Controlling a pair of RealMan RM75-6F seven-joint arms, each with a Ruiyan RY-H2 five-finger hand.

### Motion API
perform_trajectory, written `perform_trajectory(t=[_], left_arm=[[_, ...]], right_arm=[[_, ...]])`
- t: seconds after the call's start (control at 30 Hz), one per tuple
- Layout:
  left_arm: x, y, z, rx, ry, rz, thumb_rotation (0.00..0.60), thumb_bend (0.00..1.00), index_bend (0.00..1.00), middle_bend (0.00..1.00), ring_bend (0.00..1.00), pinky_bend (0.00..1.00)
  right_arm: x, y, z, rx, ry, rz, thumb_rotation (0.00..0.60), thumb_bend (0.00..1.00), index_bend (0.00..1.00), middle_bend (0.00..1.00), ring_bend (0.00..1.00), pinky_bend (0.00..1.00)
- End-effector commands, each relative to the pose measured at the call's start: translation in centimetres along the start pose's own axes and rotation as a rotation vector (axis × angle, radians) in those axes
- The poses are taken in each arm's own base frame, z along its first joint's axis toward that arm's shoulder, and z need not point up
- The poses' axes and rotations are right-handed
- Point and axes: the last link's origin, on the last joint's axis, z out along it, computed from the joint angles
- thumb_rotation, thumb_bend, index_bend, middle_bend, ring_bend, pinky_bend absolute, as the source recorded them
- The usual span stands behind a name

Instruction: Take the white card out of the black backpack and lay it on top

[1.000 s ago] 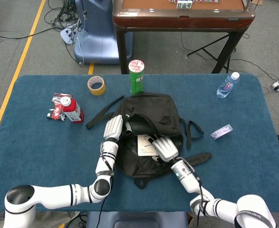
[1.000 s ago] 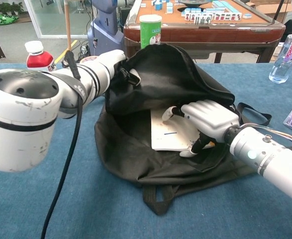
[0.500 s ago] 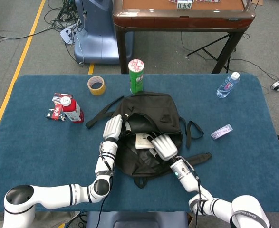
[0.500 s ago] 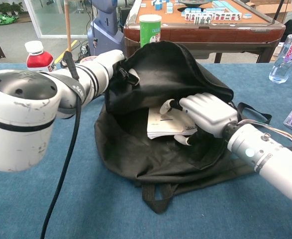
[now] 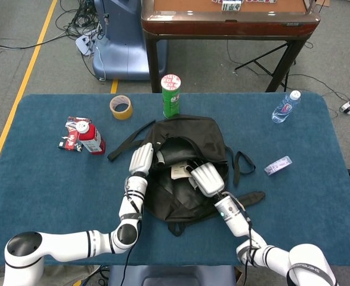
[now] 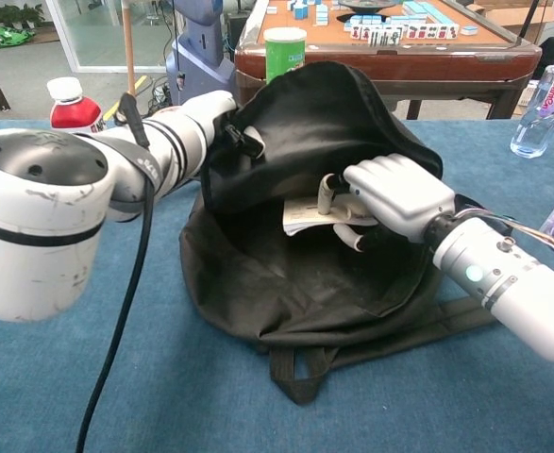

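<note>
White card [image 6: 307, 216] creased, pinched by right hand [image 6: 390, 193] in black backpack [image 6: 286, 283] mouth; left hand [image 5: 141, 158] apparently grips the rim.

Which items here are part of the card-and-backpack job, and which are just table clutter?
Job: white card, black backpack, right hand holding the card, left hand holding the bag's opening.
Clutter: green can, tape roll, red bottle, water bottle, small clear packet.
</note>
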Motion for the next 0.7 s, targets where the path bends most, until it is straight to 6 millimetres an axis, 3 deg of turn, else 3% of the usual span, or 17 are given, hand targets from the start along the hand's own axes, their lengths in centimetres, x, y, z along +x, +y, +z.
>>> perform_trajectory(t=[0.03,0.37,0.7], left_arm=[[0.2,0.0,0.0,-0.001,0.007,-0.003,0.6,0.79,0.66,0.69,0.59,0.27],[0.7,-0.2,0.1,-0.004,0.016,-0.009,0.6,0.79,0.66,0.69,0.59,0.27],[1.0,-0.9,0.1,-0.003,0.015,-0.006,0.6,0.79,0.66,0.69,0.59,0.27]], right_arm=[[0.3,0.0,0.3,0.003,0.026,-0.015,0.6,0.47,0.52,0.4,0.28,0.24],[1.6,0.3,0.5,0.01,0.102,-0.026,0.6,0.51,0.74,0.52,0.41,0.35],[6.2,0.7,-2.3,0.094,0.21,0.001,0.6,0.52,0.79,0.59,0.5,0.44]])
